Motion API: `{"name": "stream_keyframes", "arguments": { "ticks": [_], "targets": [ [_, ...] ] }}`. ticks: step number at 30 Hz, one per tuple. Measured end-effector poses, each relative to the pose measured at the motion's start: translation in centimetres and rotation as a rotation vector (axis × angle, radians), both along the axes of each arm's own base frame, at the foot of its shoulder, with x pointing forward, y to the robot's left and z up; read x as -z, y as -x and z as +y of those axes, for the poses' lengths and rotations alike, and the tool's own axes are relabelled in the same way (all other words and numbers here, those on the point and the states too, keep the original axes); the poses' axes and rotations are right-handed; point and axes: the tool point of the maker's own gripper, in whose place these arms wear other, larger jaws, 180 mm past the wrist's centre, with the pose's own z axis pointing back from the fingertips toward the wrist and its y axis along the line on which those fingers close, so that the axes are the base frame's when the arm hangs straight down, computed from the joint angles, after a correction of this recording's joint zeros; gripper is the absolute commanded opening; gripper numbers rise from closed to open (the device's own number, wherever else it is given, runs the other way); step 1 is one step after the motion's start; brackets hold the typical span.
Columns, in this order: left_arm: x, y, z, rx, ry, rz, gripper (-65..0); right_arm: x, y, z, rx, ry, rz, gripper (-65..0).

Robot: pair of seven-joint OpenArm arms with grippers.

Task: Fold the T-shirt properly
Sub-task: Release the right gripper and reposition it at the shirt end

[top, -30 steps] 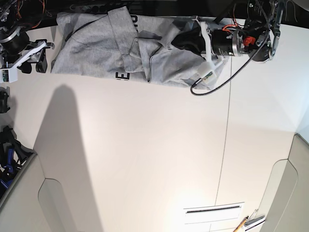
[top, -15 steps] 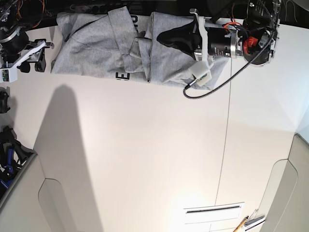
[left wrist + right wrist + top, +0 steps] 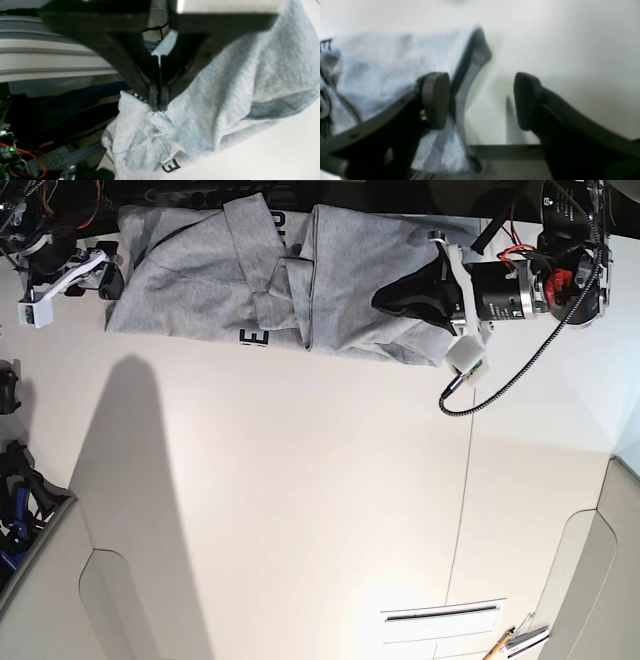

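The heather-grey T-shirt (image 3: 200, 280) lies crumpled in folds along the table's far edge, with dark lettering (image 3: 252, 337) showing at its near edge. My left gripper (image 3: 383, 300) is above its right part. In the left wrist view the gripper (image 3: 158, 108) is shut, holding nothing. My right gripper (image 3: 108, 272) is at the shirt's left edge. In the right wrist view it (image 3: 481, 100) is open and holds nothing, with one finger (image 3: 435, 100) over the shirt's edge (image 3: 382, 57) and the other over bare table.
The white table (image 3: 300, 510) has a seam (image 3: 468, 480) running front to back. A black cable (image 3: 495, 385) loops off the left arm. Dark gear (image 3: 20, 500) sits at the left edge. Rails and wiring (image 3: 25, 155) lie beyond the far edge.
My left gripper swung left over the shirt, then moved right and nearer, staying above the fabric. My right arm moved toward the far edge, up to the shirt's left edge.
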Motion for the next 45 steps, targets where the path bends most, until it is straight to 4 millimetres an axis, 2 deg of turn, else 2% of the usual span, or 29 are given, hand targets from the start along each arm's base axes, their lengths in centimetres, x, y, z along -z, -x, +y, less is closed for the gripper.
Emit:
{"name": "stream_keyframes", "arguments": {
  "ticks": [4,10,17,23,29,30,31,35,36,41,45],
  "targets": [
    [0.0,0.0,0.0,0.000,0.000,0.000,-65.0,1.7,1.0,0.6,0.022,-0.082,0.049,-24.7],
    [0.0,0.0,0.0,0.000,0.000,0.000,-65.0,1.6,1.0,2.4,-0.014,-0.188,0.028,-24.7],
    [0.0,0.0,0.0,0.000,0.000,0.000,-65.0,1.6,1.2,2.9,-0.016,-0.211,0.038,-24.7],
    [0.0,0.0,0.0,0.000,0.000,0.000,-65.0,1.6,1.0,5.5,0.013,-0.312,0.002,-24.7],
    [0.0,0.0,0.0,0.000,0.000,0.000,-65.0,1.6,1.0,5.7,0.016,-0.320,0.001,-25.0],
    [0.0,0.0,0.0,0.000,0.000,0.000,-65.0,1.6,1.0,5.7,0.015,-0.320,0.002,-26.5],
    [0.0,0.0,0.0,0.000,0.000,0.000,-65.0,1.6,1.0,5.7,0.015,-0.320,0.001,-31.0],
    [-0.2,-0.6,1.0,-0.034,-0.010,-0.014,-65.0,1.9,1.5,5.8,0.008,-0.313,0.030,-59.8],
    [-0.3,-0.9,1.5,-0.052,-0.017,-0.022,-65.0,1.9,1.5,5.8,0.008,-0.313,0.030,-65.0],
    [-0.5,-2.4,4.6,-0.147,-0.081,-0.058,-65.0,1.9,1.3,5.8,0.007,-0.313,0.027,-65.0],
    [1.2,-3.8,8.6,-0.264,-0.224,-0.080,-65.0,1.6,0.4,5.7,0.003,-0.307,0.007,-65.0]
  ]
}}
